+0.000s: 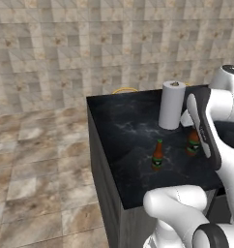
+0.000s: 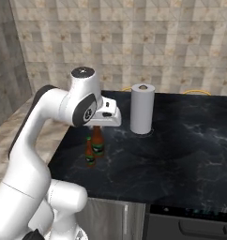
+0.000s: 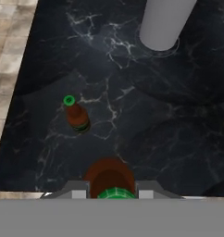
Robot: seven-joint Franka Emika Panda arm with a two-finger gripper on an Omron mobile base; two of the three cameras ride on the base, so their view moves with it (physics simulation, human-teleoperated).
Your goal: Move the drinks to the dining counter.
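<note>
Nearest the hand camera, gripper (image 3: 115, 192) pinched on the green-capped neck of one brown bottle (image 3: 109, 178), upright over the black marble counter (image 3: 178, 134); contact with the top impossible to tell. Second bottle (image 3: 77, 115) standing free just beside it, closer to the counter's edge. White paper-towel roll (image 3: 165, 21) upright further in, apart from both.

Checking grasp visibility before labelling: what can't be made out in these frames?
- Gripper fingertips: hand view, cut off by the bottom edge.
- Held bottle: left base view, partly behind the arm; its base's contact with the dining counter unclear.
- Label on free bottle: too small, all views.
</note>
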